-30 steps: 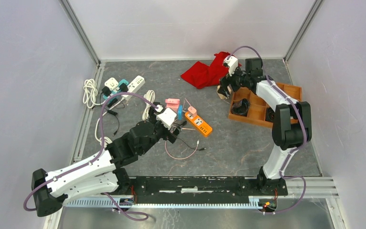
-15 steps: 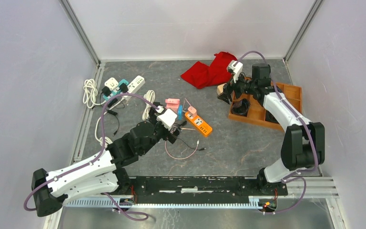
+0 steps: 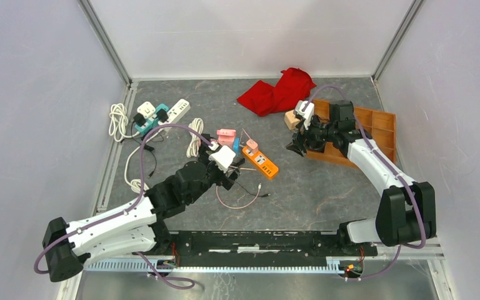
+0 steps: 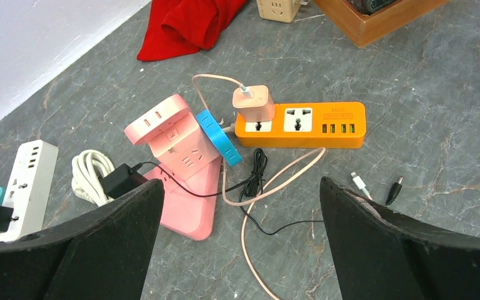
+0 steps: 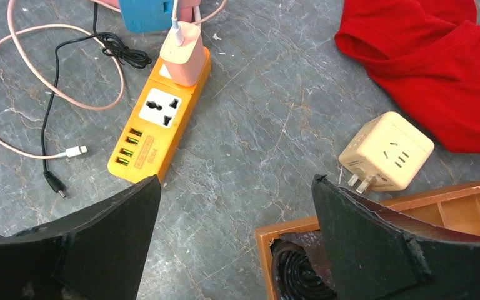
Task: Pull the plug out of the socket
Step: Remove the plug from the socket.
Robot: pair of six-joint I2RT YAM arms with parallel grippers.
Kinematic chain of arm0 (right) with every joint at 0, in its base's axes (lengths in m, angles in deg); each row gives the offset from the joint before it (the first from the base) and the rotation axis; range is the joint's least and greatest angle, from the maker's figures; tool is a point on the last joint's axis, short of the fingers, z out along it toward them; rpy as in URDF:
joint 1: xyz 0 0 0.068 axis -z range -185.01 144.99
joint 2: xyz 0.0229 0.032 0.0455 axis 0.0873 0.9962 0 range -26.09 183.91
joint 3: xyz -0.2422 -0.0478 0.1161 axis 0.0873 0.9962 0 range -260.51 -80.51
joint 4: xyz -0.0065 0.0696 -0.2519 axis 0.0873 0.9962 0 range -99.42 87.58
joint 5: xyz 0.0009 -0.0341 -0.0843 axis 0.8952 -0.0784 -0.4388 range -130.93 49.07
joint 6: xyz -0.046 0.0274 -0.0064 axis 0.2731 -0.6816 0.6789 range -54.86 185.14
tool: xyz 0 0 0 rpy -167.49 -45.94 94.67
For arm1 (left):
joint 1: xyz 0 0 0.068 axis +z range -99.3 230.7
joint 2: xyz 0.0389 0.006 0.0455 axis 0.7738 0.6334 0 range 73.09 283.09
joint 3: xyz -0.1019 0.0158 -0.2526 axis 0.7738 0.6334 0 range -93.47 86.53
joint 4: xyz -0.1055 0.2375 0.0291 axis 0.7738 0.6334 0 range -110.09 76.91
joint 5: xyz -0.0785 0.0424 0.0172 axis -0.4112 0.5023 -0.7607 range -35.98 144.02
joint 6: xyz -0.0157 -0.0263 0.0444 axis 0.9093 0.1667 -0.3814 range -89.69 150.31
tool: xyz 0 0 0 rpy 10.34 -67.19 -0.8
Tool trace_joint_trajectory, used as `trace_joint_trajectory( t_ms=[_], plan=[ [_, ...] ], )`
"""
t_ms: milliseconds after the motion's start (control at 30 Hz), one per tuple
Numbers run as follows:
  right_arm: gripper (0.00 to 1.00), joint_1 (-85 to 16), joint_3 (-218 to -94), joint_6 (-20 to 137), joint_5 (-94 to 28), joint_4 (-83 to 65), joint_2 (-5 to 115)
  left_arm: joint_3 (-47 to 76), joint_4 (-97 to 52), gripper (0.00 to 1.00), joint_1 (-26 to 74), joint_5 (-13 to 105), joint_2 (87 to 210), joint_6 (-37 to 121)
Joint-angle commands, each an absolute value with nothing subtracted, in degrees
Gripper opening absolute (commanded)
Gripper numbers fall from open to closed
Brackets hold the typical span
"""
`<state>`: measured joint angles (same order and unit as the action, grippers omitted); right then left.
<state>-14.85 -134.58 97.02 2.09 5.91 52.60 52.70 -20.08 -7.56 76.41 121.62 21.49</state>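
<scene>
An orange socket strip (image 3: 261,163) lies mid-table, with a pink plug (image 3: 252,145) seated in its end outlet. A pale pink cable runs from the plug. In the left wrist view the strip (image 4: 315,125) and plug (image 4: 253,104) lie beyond my open left gripper (image 4: 240,184), which hovers over looped cables with nothing between its fingers. The right wrist view shows the strip (image 5: 159,128) and plug (image 5: 183,45) to the upper left. My right gripper (image 5: 236,178) stands open and empty above the wooden tray's corner. From above, the left gripper (image 3: 230,176) is just left of the strip and the right gripper (image 3: 297,147) to its right.
A wooden tray (image 3: 378,122) holding coiled black cable sits at the right, with a beige cube adapter (image 5: 386,151) and a red cloth (image 3: 276,94) to its left. A pink socket block (image 4: 174,142) and a blue adapter (image 4: 219,137) adjoin the strip. White strips and cord coils (image 3: 162,112) lie at the back left.
My right arm has swung from beside the red cloth toward my base, and now sits over the tray's near corner. The left arm has barely shifted.
</scene>
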Motion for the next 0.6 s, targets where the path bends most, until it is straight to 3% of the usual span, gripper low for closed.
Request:
trace_joint_trajectory(
  t_ms=[0, 300, 567],
  plan=[
    [0.98, -15.0, -133.8, 100.0, 2.4, 5.1, 51.7, 52.5, -23.5, 0.97, -7.1, 76.1, 122.4, 19.0],
    [0.98, -16.0, -133.2, 101.9, 2.1, 5.9, 52.1, 51.9, -24.5, 1.0, -6.0, 74.6, 122.5, 21.0],
    [0.98, -18.1, -133.6, 103.3, 1.6, 7.1, 51.8, 45.5, -22.7, 1.0, -5.9, 68.3, 128.2, 34.5]
  ],
)
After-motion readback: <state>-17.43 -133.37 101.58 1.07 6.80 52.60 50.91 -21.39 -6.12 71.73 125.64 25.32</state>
